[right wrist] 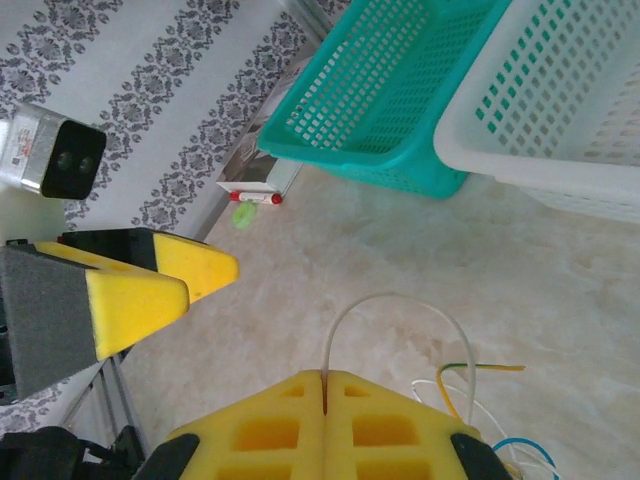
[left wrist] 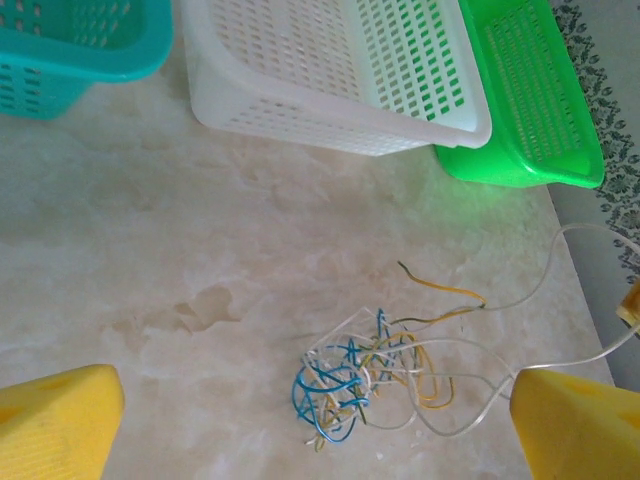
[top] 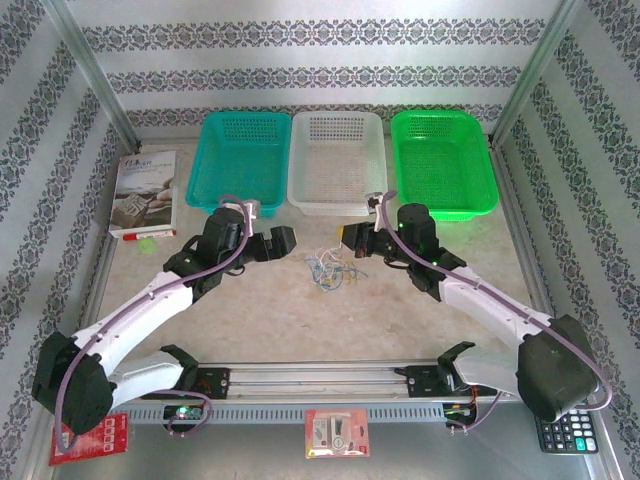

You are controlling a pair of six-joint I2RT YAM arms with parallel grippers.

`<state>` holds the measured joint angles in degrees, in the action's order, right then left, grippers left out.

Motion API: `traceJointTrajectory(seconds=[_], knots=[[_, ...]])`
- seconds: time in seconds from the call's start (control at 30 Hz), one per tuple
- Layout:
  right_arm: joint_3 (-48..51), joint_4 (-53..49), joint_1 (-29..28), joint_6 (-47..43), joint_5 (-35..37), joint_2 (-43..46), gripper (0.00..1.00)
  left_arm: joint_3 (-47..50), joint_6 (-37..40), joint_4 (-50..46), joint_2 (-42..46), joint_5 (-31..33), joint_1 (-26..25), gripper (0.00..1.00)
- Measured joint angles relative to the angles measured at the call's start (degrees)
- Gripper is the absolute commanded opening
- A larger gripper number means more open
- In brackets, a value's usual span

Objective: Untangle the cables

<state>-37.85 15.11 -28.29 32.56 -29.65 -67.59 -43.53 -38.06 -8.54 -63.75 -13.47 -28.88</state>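
The cables (left wrist: pixel 370 385) lie in a small, loose tangle at the middle of the tabletop (left wrist: pixel 200 250). They are thin blue, yellow and whitish wires looped through one another, the blue bunched at one side and a yellow end poking free. One whitish wire (right wrist: pixel 400 300) arches out of the heap into the right hand (right wrist: pixel 325 385), whose yellow pads are pressed together on it. The left hand (top: pixel 285 242) hovers just beside the tangle, fingers spread wide.
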Motion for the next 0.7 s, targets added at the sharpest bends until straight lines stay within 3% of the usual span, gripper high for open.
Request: traceJointTrajectory(seconds=[0.2, 0.57, 0.7], knots=[[0.00, -0.04, 0.00, 0.20, 0.94, -2.47, 0.00, -0.76, -0.61, 0.94, -2.10, -2.82, 0.00, 0.89], [-0.02, 0.02, -1.20, 0.68, 3.23, -5.11, 0.00, -1.11, -1.25, 5.40, -6.95, -9.64, -0.02, 0.64], [0.00, 0.00, -1.97, 0.68, 3.74, -5.81, 0.00, -1.11, -1.18, 5.70, -8.50, -10.47, -0.42, 0.63]])
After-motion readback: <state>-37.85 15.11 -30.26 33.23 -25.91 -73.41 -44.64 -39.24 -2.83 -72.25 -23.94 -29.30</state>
